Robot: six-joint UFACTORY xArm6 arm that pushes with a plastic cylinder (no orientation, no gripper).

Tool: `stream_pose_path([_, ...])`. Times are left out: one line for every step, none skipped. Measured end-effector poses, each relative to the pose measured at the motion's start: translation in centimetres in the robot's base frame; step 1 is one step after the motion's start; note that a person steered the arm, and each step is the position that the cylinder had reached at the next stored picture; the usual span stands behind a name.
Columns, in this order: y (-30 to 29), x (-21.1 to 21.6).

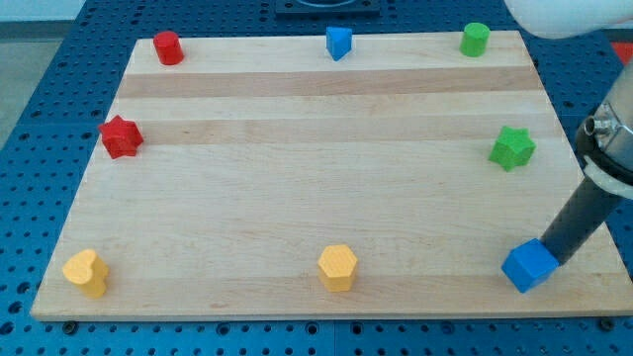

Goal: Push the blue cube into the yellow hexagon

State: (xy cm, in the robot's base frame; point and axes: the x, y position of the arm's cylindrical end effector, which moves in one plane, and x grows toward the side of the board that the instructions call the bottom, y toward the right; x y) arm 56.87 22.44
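The blue cube (pixel 527 265) sits near the board's bottom right corner. The yellow hexagon (pixel 337 267) stands at the bottom middle, well to the cube's left. My dark rod comes down from the view's right, and my tip (pixel 552 255) touches the cube's upper right side. A second blue block (pixel 338 43) lies at the top middle.
A wooden board (pixel 316 188) lies on a blue pegboard. A red cylinder (pixel 167 47) is at the top left, a red star (pixel 121 136) at the left, a yellow heart-like block (pixel 86 272) at the bottom left, a green cylinder (pixel 475 39) at the top right, and a green star (pixel 511 147) at the right.
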Motion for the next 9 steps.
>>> stream_pose_path([0.2,0.0])
stream_pose_path([1.0,0.6])
stream_pose_path([1.0,2.4])
stream_pose_path([0.3,2.9])
stream_pose_path([-1.2,2.4])
stream_pose_path([-2.7,2.2])
stream_pose_path([-4.5,2.1])
stream_pose_path([-4.6,1.2])
stream_pose_path([-4.5,0.5])
